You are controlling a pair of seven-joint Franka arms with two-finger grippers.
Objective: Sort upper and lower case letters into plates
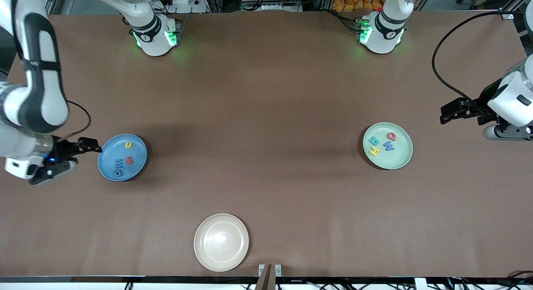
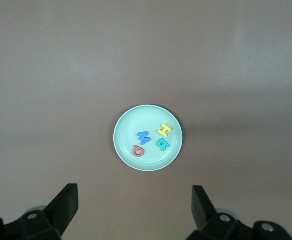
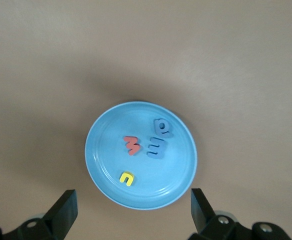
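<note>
All eight letters lie in plates: four in the blue plate beside the right claw, four in the green plate near the left claw. Both claws gape wide, empty; a low sweep could nudge a plate.

Blue plate and mint plate each hold four letters.

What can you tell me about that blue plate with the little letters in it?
The blue plate is round, shallow and looks like smooth plastic, with a raised rim. It lies flat on the brown table toward the right arm's end. Four small foam letters lie inside it: a yellow one, a red one and two blue ones, near one another. The right hand, open, is beside its rim without touching it.
</note>
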